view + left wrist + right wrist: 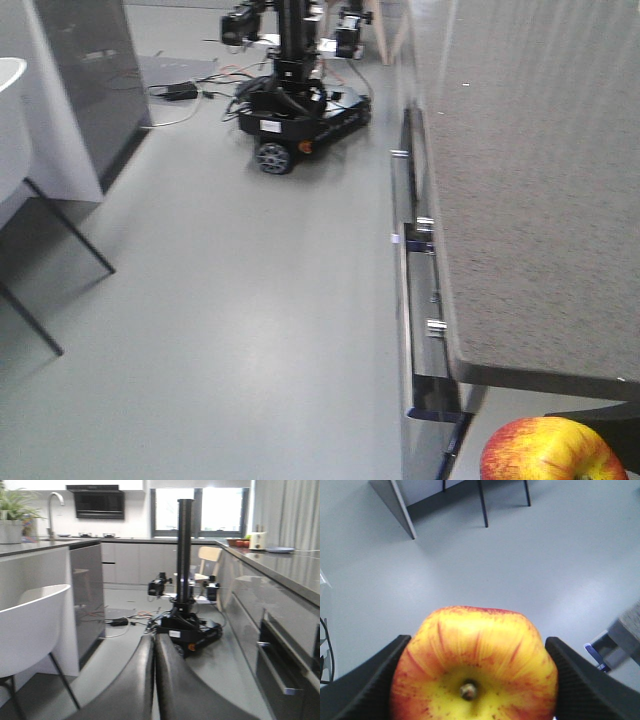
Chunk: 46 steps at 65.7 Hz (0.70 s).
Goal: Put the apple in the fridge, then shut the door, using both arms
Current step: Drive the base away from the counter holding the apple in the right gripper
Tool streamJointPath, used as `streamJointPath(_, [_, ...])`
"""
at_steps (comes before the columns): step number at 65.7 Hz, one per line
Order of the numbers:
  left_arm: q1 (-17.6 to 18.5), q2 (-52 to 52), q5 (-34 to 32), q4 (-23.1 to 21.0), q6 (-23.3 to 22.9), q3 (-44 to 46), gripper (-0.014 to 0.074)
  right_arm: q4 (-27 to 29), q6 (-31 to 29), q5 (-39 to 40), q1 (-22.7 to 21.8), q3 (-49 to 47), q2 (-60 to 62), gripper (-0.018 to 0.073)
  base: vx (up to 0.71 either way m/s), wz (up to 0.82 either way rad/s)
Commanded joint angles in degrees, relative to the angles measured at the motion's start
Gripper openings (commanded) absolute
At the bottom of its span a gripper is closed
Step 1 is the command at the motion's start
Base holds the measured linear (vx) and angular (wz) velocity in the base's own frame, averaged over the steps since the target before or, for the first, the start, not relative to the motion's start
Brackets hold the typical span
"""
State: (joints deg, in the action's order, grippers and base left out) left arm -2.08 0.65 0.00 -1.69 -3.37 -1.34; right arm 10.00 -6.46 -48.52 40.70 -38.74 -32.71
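**Apple gripped in right arm, left clenched on nothing**

You're holding the apple (475, 665) in the right gripper (477, 641), w/ its fingers (365, 690) grasping both sides and the stem facing the wrist cam. In the front cam it's hanging low right, just under the front edge of the speckled surface (530, 200). The left gripper (154, 639) is pressing its fingers together, nothing btwn them. Open floor (250, 300) is stretching left. A wheeled robot base (290, 110) is standing well ahead, w/ chair legs (60, 260) at the left edge.
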Motion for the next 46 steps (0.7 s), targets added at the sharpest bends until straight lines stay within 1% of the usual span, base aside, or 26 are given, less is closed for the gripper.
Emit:
streamJointPath(1, [0.3,0.91,-4.23,-0.21,-0.42,-1.72,-0.0006,0.71,-0.32,3.72,-0.03,-1.5,-0.18,0.0183,0.0,0.43])
streamJointPath(46, [0.3,0.91,-4.23,-0.21,-0.42,-1.72,-0.0006,0.66,-0.32,3.79,-0.03,-1.5,-0.18,0.0183,0.0,0.43])
